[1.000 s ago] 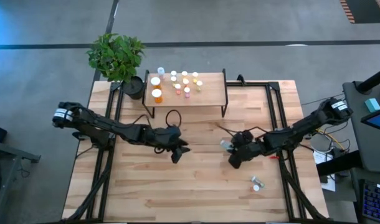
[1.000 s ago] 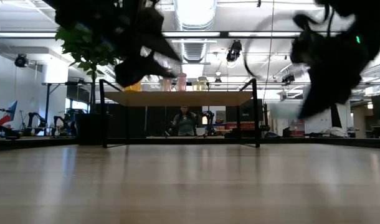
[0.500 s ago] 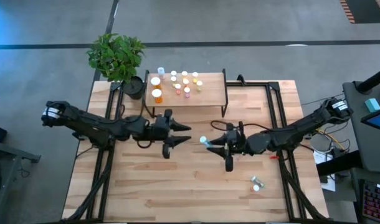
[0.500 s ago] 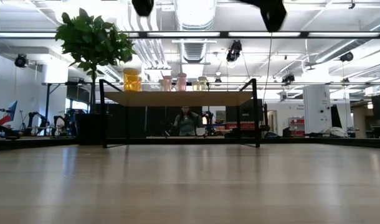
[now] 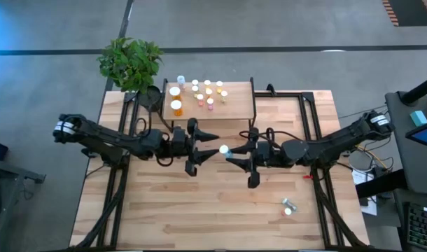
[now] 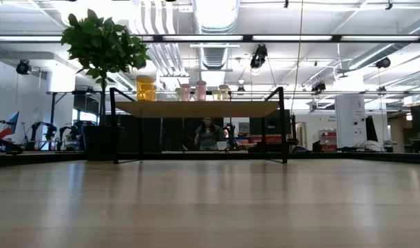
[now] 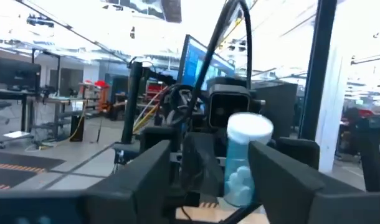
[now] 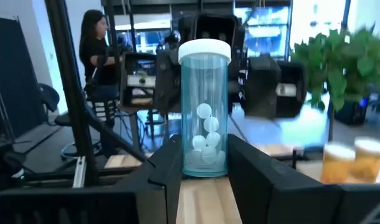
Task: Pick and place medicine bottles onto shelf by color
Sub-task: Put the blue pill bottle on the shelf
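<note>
While the right claw (image 5: pixel 231 155) grips the teal bottle (image 8: pixel 205 118) by its base, the left claw (image 5: pixel 208 143) stands open just short of the cap. Risk: early release drops the bottle to the tabletop (image 5: pixel 199 210).

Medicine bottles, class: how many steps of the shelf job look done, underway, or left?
Done: a cluster of bottles stands on the shelf. Underway: the right gripper holds a teal bottle out to the open left gripper. Left: two bottles lie on the table.

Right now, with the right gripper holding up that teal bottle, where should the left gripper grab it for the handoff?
Probably the upper body, just under the white cap. The right gripper clamps the base of the teal bottle, which stands upright with its top free. The left gripper faces it, open, and can come straight across.
</note>
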Tool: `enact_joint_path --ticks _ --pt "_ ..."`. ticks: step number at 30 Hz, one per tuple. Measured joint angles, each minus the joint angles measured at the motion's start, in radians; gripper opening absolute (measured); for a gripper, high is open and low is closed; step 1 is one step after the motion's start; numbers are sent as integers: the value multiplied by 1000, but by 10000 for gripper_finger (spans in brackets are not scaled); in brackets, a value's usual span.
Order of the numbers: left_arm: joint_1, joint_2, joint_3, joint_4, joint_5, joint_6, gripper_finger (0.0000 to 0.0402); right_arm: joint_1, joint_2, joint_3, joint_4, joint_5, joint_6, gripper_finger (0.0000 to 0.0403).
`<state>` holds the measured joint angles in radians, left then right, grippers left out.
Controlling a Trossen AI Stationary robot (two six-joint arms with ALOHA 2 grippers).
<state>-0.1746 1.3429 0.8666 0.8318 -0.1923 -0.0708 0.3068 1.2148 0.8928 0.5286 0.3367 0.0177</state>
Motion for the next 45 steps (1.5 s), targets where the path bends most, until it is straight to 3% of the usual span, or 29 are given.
enact_joint_path --ticks 7,16,23,37,45 --pt "-1 68 95 -5 150 -7 253 -8 66 96 -4 3 -106 95" --pt "0 61 148 -4 155 7 255 -7 93 201 -197 3 -153 101" --pt "0 56 156 -135 125 9 234 -36 58 201 -253 3 -123 98" --pt "0 55 156 -133 78 58 169 -59 36 187 -269 -4 -139 100" --pt "0 52 154 -140 36 111 159 -72 21 180 -292 -5 -150 101"
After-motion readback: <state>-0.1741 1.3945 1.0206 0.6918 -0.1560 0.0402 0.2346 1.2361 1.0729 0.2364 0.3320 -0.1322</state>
